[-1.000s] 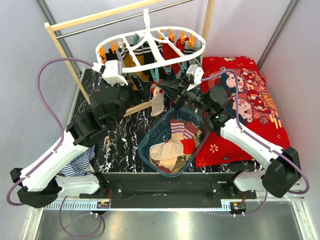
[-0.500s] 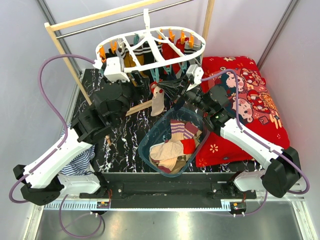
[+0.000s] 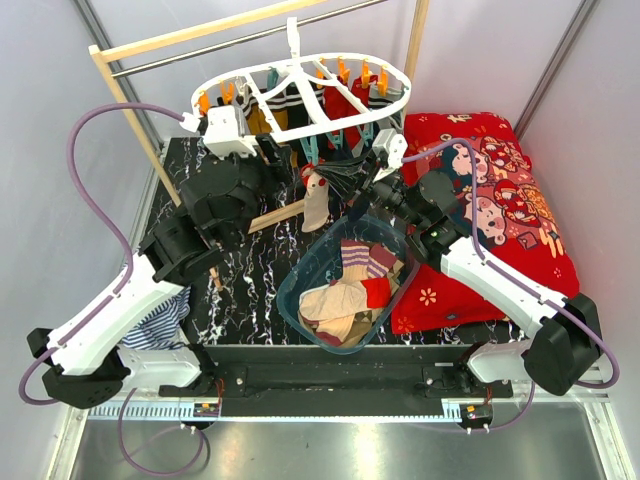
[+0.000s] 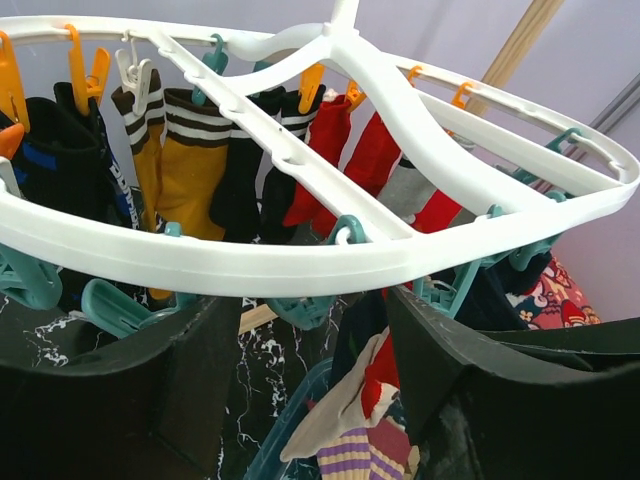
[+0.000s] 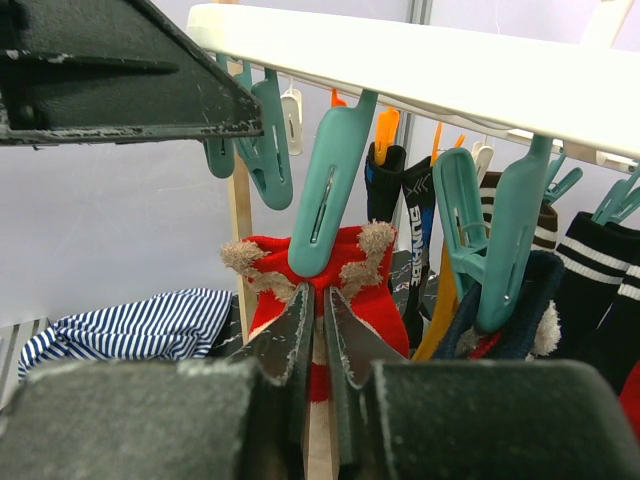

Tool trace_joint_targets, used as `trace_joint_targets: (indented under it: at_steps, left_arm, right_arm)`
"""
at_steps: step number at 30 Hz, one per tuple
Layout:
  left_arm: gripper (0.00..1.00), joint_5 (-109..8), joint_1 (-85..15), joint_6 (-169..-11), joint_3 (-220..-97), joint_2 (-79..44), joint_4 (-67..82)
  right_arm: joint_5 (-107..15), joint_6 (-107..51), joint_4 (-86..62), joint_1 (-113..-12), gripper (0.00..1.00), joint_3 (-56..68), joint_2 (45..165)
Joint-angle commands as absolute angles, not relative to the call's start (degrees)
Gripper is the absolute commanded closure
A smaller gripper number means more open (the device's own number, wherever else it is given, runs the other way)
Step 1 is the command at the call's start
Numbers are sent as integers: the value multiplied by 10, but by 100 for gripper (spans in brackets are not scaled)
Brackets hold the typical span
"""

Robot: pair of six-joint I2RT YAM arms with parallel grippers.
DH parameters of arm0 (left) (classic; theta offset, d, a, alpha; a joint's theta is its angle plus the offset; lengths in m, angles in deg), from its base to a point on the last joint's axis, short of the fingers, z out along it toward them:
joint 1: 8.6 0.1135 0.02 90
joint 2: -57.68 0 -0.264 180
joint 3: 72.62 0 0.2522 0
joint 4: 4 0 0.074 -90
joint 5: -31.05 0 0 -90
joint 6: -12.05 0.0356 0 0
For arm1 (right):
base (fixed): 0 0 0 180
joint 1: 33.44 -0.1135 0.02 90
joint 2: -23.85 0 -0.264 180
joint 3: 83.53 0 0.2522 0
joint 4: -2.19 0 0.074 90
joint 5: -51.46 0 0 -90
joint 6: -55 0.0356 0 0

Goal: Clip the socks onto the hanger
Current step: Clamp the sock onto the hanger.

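A black, white-veined marble table (image 3: 240,290) fills the middle of the top view. At its centre, reaching toward the lower edge, sits a clear bluish tub (image 3: 290,298) of socks (image 3: 340,300). A red cartoon-print cushion (image 3: 510,210) covers the right side. A wooden crossbar runs slanted left of centre. At the lower left edge a blue-white striped cloth (image 3: 160,330) shows, partly hidden under an arm. A wooden rack (image 3: 128,108) rises from the table's upper left.
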State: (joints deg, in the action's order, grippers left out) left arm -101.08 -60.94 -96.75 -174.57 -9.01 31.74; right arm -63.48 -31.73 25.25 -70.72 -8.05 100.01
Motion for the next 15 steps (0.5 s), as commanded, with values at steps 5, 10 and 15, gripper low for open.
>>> trace_joint_targets:
  at_steps: [5,10,15]
  left_arm:
    - [41,-1038,-611,-954,-1774,-99,296]
    - [47,-1042,-611,-951,-1778,-103,296]
    - [58,-1045,-611,-946,-1780,-104,296]
  right_arm:
    - [-628,-325,261,-704,89,-73,986]
    - [-631,-326,260,-704,89,-72,986]
    - [-631,-329,254,-704,88,-72,983]
